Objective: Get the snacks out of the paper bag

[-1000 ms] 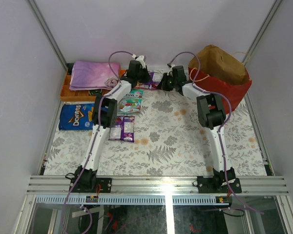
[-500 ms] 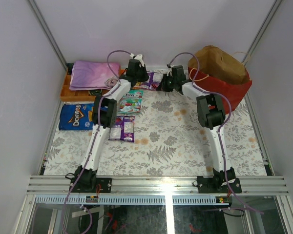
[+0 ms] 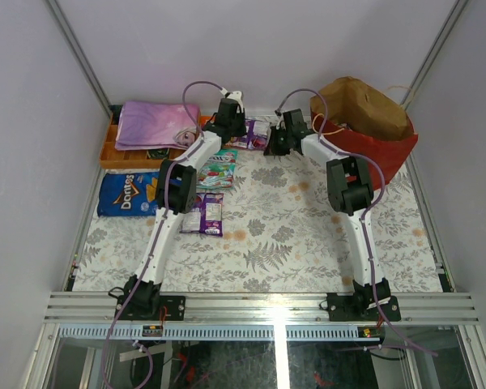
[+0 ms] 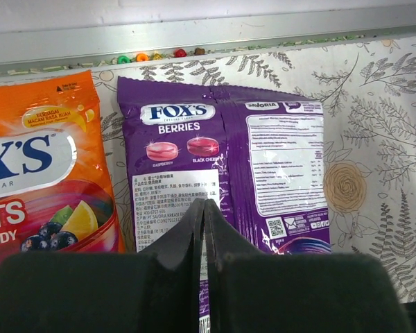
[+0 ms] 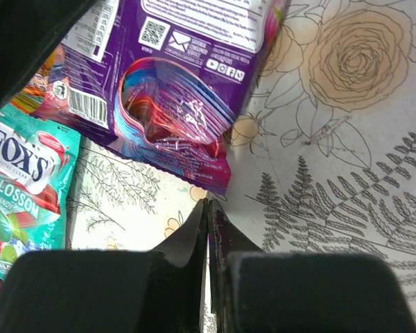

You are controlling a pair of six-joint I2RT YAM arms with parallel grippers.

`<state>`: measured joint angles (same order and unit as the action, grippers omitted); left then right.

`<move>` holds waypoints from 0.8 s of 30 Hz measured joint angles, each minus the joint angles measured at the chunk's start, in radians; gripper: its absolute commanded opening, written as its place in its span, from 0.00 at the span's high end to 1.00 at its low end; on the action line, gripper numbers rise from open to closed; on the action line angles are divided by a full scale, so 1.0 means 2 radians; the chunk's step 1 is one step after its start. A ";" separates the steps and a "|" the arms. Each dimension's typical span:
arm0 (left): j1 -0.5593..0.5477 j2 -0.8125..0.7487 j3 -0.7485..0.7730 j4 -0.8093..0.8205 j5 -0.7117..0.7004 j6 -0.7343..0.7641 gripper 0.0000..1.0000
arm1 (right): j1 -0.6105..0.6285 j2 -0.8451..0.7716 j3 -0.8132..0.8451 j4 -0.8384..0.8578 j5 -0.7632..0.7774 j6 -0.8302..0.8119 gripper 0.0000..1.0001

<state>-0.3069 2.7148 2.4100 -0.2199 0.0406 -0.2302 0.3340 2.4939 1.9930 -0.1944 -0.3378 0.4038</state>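
Far across the desk (image 3: 292,235), at its middle, both arms meet at one purple Fox's packet (image 4: 222,152).
I read the left end effector (image 4: 204,205) and the right end effector (image 5: 208,202) as pressed together and empty. The left one is over the packet's middle and the right one just beside its corner, probably to square it up next to the orange packet (image 4: 35,180). The snacks (image 3: 217,172) lie left of the red paper bag (image 3: 373,130), which stands open at far right. I cannot tell what remains inside it.

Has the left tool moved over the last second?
Yes, slightly. In the top view the left tool has shifted a little to the right, away from the folded purple-pink cloth.
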 measured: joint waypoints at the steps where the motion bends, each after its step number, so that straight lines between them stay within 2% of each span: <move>1: 0.000 0.000 0.000 -0.002 -0.004 0.001 1.00 | 0.000 -0.002 0.000 -0.006 0.005 -0.004 1.00; 3: -0.001 0.000 0.000 -0.005 -0.010 0.002 1.00 | 0.001 -0.005 0.001 -0.018 0.012 -0.011 0.99; 5: -0.001 0.000 0.000 -0.007 -0.014 0.002 1.00 | 0.001 -0.008 0.002 -0.029 0.017 -0.018 0.92; 6: -0.001 0.000 0.000 -0.008 -0.016 0.002 0.90 | 0.001 -0.010 0.002 -0.036 0.017 -0.023 0.85; 8: -0.001 -0.005 -0.008 -0.004 -0.015 0.003 0.60 | 0.001 -0.020 -0.005 -0.047 0.013 -0.035 0.63; 9: 0.000 -0.014 -0.025 0.002 -0.012 0.003 0.51 | 0.001 -0.029 -0.016 -0.051 0.008 -0.043 0.52; 10: 0.000 -0.023 -0.038 0.002 -0.010 0.007 0.47 | 0.002 -0.043 -0.030 -0.058 0.003 -0.052 0.43; 11: 0.000 -0.035 -0.054 0.003 -0.005 0.005 0.43 | 0.004 -0.056 -0.039 -0.064 0.000 -0.058 0.39; 15: 0.000 -0.080 -0.071 -0.002 0.012 0.005 0.29 | 0.020 -0.132 -0.051 -0.085 -0.016 -0.082 0.24; 19: 0.000 -0.162 -0.089 0.002 0.024 0.010 0.19 | 0.034 -0.264 -0.051 -0.081 -0.018 -0.094 0.13; 24: 0.000 -0.299 -0.135 0.030 0.036 0.013 0.08 | 0.028 -0.439 -0.045 -0.051 -0.005 -0.105 0.08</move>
<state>-0.3069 2.1162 2.1407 -0.1604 0.1131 -0.2039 0.3897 1.6161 1.9034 -0.2962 -0.3485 0.1940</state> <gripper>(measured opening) 0.867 0.897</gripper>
